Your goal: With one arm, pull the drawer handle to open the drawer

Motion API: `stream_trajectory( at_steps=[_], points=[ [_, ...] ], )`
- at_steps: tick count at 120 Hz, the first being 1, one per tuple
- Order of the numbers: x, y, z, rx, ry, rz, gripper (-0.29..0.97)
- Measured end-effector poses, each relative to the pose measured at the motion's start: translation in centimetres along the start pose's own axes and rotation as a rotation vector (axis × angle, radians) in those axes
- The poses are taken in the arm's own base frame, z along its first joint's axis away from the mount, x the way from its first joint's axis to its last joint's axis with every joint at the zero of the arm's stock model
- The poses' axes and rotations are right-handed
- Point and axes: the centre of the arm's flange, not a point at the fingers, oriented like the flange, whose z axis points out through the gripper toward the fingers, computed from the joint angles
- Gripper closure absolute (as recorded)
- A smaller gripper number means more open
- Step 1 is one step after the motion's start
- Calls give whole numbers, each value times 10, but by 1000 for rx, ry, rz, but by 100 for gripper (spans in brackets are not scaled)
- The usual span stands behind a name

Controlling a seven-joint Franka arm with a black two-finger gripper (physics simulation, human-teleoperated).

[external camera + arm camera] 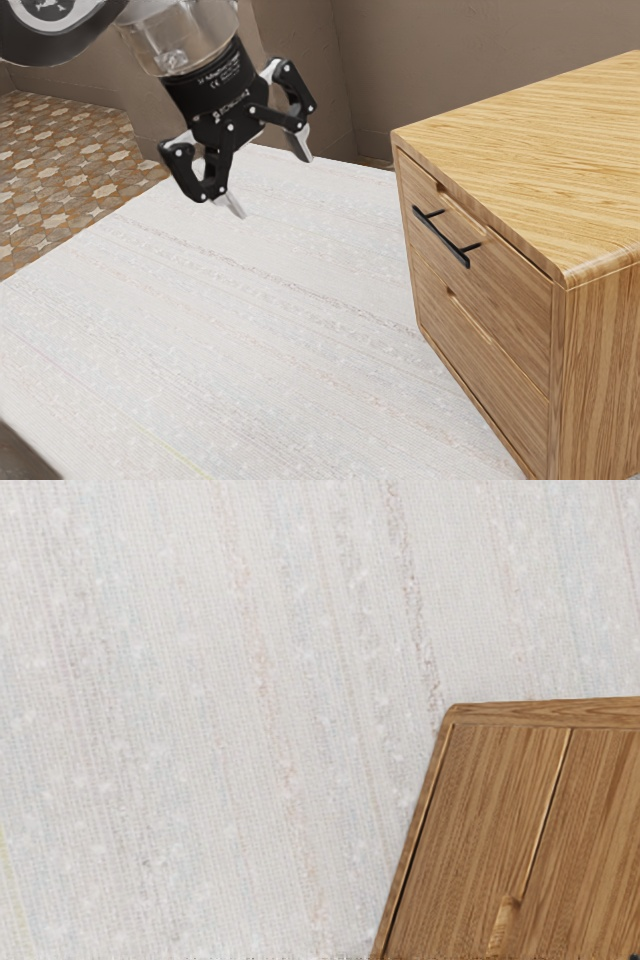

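Your hand (pixel 271 182) hangs released, wide open, above the tabletop (pixel 230 330), well apart from the black handle (pixel 445 238) on the shut top drawer (pixel 500 278).

The cabinet (pixel 530 150) is showing honey-coloured wood with fine straight grain, smooth and softly satin; in the wrist view the cabinet (pixel 520 830) is looking the same. The drawer (pixel 470 255) front is wearing that same wood. The handle (pixel 443 236) is reading as matt black, perhaps metal. The table (pixel 220 330) is looking pale, whitewashed and matt, with faint streaks and light speckles. The gripper (pixel 272 184) is gleaming in glossy black, its fingertips (pixel 236 208) shining like bare metal. The floor (pixel 50 160) is showing patterned tile.
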Motion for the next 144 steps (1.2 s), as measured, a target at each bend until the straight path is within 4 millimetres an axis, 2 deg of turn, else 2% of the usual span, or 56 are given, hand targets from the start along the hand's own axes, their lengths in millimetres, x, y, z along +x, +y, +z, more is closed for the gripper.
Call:
stream_trajectory(
  at_steps=[30, 63, 97, 144],
  points=[
    [-31, 7, 29, -22, -45, 42, 13],
    [-34, 28, 41, -135, -79, 67, 20],
    [-62, 40, 58, -161, -111, 140, 27],
    [-49, 63, 95, -184, -110, 155, 37]
  ],
)
